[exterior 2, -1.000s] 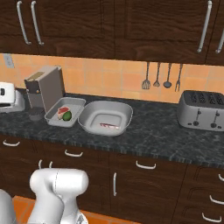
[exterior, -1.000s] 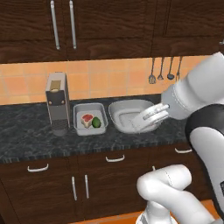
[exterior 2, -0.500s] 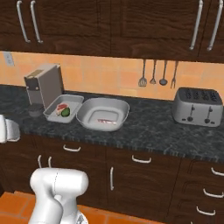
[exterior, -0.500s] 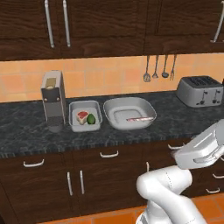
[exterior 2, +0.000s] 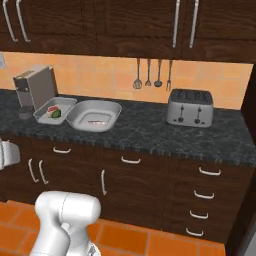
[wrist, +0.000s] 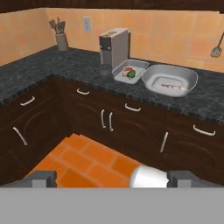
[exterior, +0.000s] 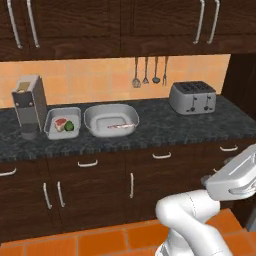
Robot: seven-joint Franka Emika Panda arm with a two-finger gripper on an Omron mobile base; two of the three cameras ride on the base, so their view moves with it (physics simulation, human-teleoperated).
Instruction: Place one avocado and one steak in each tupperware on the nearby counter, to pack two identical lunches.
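We look across a dark speckled stone worktop (exterior: 150, 131) set over dark wooden cabinets with silver handles, an orange tiled wall behind it. On the worktop two pale-grey tupperware containers sit just beside each other. The small rectangular tupperware (exterior: 62, 123) holds a reddish steak (exterior: 60, 123) and a green avocado (exterior: 69, 126), the two lying side by side. The larger oval tupperware (exterior: 111, 119) stands to its right in the left base view and holds one thin reddish steak strip (exterior: 118, 126) on its floor; we see no green in it.

A tall grey coffee machine (exterior: 29, 105) stands just to the left of the small container, near the wall. Well apart to the right, a silver toaster (exterior: 193, 97) sits on the same worktop, and kitchen utensils (exterior: 150, 71) hang on the tiles between the oval container and the toaster.

In the hand view we see the claw (wrist: 111, 178) low over the orange brick floor (wrist: 87, 159), well back from the cabinets, its two dark fingertips (wrist: 43, 178) spread wide at either side of the bottom edge with nothing between them. A utensil holder (wrist: 61, 40) stands in the far corner of the worktop in that view.
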